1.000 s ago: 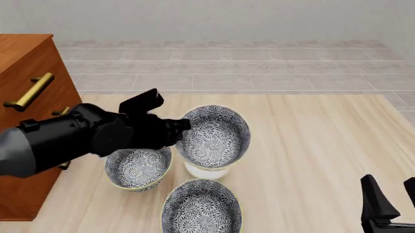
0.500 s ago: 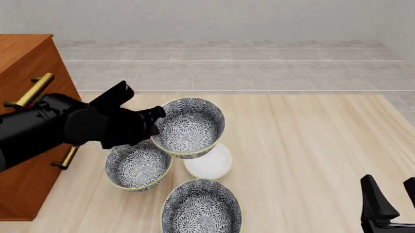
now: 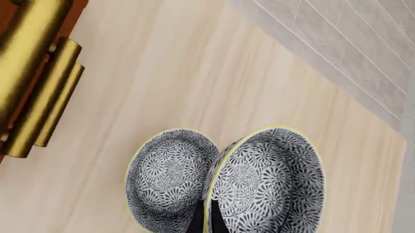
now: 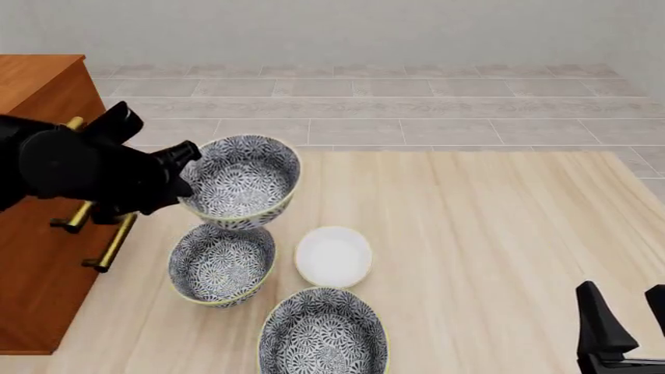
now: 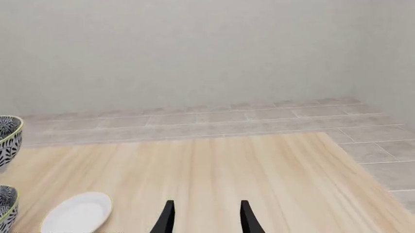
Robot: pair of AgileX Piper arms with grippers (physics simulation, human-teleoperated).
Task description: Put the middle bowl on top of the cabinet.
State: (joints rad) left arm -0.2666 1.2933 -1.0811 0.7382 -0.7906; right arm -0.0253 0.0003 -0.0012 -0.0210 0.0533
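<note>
Now the middle bowl (image 4: 243, 181) is held aloft, clamped at its rim by the left gripper (image 4: 185, 170). It should be raised above the cabinet (image 4: 36, 86) top, kept level.

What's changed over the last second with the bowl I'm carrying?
The left gripper, shut on the middle bowl, has carried it up and left toward the cabinet, uncovering the white dish. The other two bowls, the dish and the right gripper stayed put.
</note>
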